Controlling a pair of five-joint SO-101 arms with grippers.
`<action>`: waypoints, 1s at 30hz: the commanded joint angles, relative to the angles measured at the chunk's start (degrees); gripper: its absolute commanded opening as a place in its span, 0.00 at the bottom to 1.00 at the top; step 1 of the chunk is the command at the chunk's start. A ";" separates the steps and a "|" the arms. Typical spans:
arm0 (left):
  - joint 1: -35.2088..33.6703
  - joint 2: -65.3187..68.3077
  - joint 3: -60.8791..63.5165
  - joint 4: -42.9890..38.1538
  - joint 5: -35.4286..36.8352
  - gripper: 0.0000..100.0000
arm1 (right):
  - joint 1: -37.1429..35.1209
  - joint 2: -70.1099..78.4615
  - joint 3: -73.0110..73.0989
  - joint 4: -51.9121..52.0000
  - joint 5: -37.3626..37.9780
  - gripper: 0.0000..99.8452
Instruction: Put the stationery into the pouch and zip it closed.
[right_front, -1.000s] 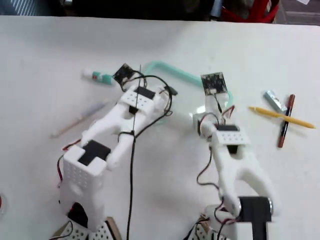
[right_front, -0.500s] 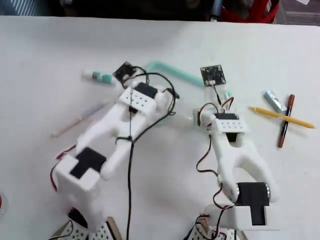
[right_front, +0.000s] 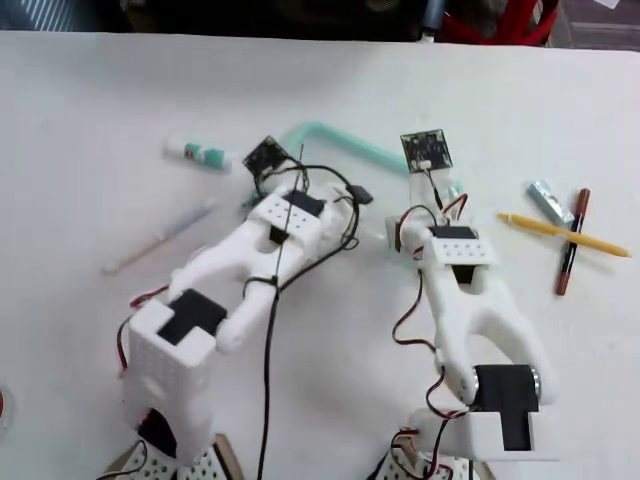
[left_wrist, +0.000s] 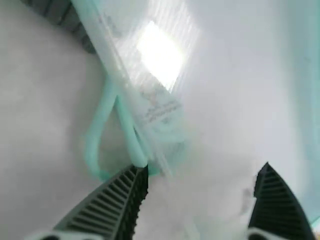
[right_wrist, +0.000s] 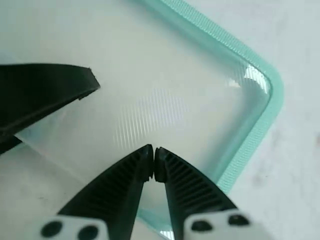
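The clear pouch with a mint-green edge (right_front: 330, 135) lies on the white table between my two arms. My left gripper (left_wrist: 200, 182) hangs open just over the pouch's zip end (left_wrist: 150, 107), where a mint cord loop (left_wrist: 97, 135) lies beside one finger. My right gripper (right_wrist: 153, 162) is shut, its tips meeting on the pouch's clear face (right_wrist: 165, 100) near a rounded corner. A white-and-green tube (right_front: 195, 152) and a clear pen (right_front: 160, 235) lie left of the left arm (right_front: 285, 215). A yellow pencil (right_front: 565, 235), a brown pen (right_front: 572, 240) and a small silver-blue piece (right_front: 548, 200) lie to the right.
Black cables (right_front: 265, 330) trail from the left arm across the table's middle. A black finger of the other arm (right_wrist: 45, 95) reaches over the pouch in the right wrist view. The table's far edge (right_front: 320, 35) borders dark clutter and a red object (right_front: 500, 20).
The left arm's wrist has shifted to the right and slightly nearer, closer over the pouch. The right arm's wrist edged away early on, then held still.
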 joint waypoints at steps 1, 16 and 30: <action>-0.40 1.45 -4.40 -0.97 0.53 0.33 | -0.04 0.04 -1.58 0.66 0.35 0.02; -2.59 13.76 -27.16 17.32 5.63 0.33 | -0.75 0.04 -1.58 0.92 0.44 0.02; -3.21 14.02 -28.48 19.69 6.07 0.04 | -1.01 0.04 -1.49 0.92 3.34 0.02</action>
